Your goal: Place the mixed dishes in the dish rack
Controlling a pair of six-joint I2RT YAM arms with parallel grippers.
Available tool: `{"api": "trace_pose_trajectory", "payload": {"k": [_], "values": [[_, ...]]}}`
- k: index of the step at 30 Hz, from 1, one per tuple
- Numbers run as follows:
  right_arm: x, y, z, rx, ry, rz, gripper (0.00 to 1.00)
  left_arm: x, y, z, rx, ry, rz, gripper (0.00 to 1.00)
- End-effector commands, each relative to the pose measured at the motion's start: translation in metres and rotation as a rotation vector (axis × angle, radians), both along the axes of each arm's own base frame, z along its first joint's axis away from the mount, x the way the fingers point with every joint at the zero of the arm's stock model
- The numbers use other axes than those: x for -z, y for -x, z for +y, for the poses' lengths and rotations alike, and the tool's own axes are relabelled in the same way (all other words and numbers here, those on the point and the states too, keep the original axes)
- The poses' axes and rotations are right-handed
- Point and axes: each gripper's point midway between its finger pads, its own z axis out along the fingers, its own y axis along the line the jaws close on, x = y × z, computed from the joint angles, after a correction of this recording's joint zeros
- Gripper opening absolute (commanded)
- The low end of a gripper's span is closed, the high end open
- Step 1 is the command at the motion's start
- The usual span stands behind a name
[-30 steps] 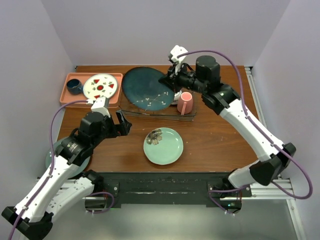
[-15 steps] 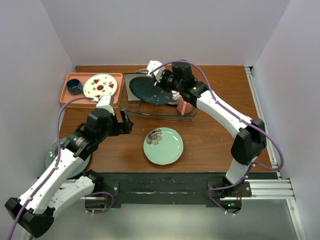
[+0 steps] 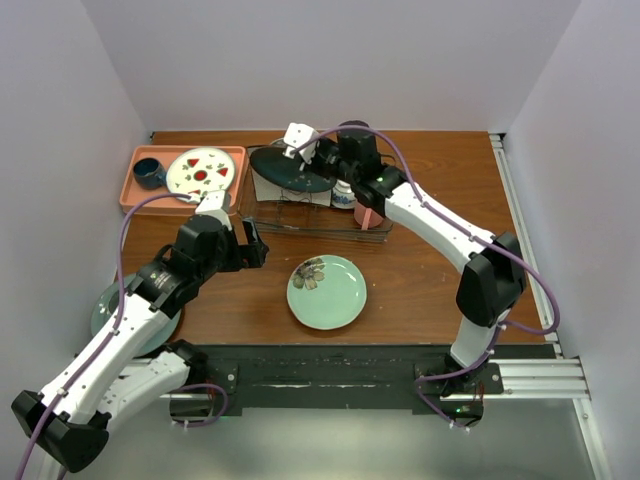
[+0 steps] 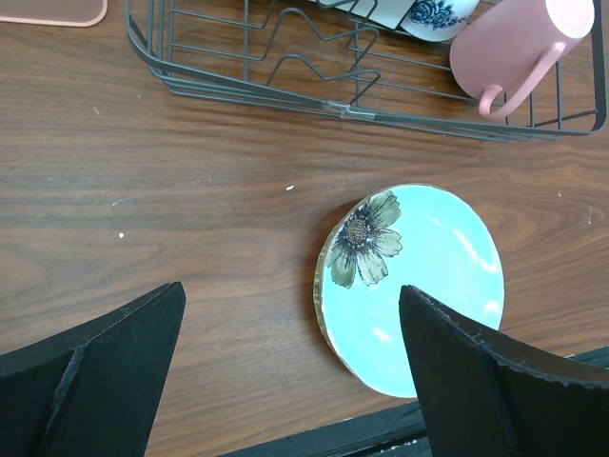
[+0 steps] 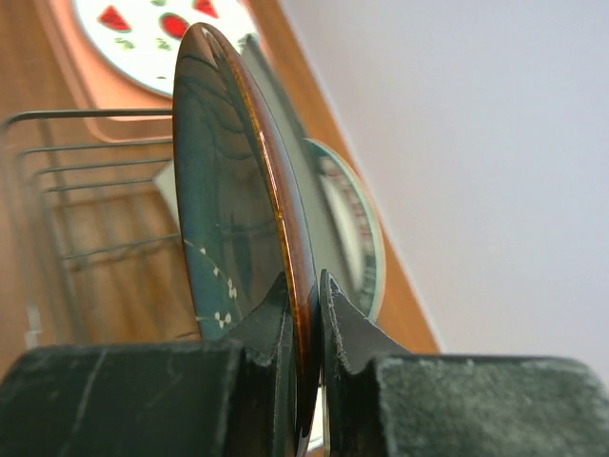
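**Glazed plate pinched by its rim above the rack**

The right fingers were clamped on the rim of the dark teal plate, held on edge over the dish rack's 9 o'clock end; contact with the wires was unclear. It looked stiff, slick and breakable. The left fingers gaped empty over the wooden desk. The pale green plate lay at the rack's 6 o'clock.

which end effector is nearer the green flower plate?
Left. The left end effector hovers open left of the green flower plate; right end effector is back over the dish rack, gripping a dark teal plate.
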Motion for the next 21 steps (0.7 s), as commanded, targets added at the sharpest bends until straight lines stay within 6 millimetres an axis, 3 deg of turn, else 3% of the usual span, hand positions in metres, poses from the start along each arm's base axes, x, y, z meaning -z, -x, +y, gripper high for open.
{"api": "trace_pose_trajectory", "payload": {"k": [1, 4, 9, 21], "values": [[-0.141, -0.008, -0.016, 0.054, -0.183, -0.390, 0.00, -0.018, -0.006, -0.006, 0.021, 0.028, -0.065, 1.00], [-0.130, -0.012, -0.013, 0.041, -0.145, -0.388, 0.00, -0.018, -0.007, -0.007, 0.024, 0.029, -0.066, 1.00], [-0.093, -0.017, -0.001, -0.002, -0.082, -0.349, 0.00, -0.015, -0.007, -0.007, 0.024, 0.029, -0.059, 1.00], [-0.089, -0.006, 0.008, -0.072, -0.120, -0.298, 0.00, -0.016, -0.008, -0.007, 0.023, 0.026, -0.061, 1.00]]}}
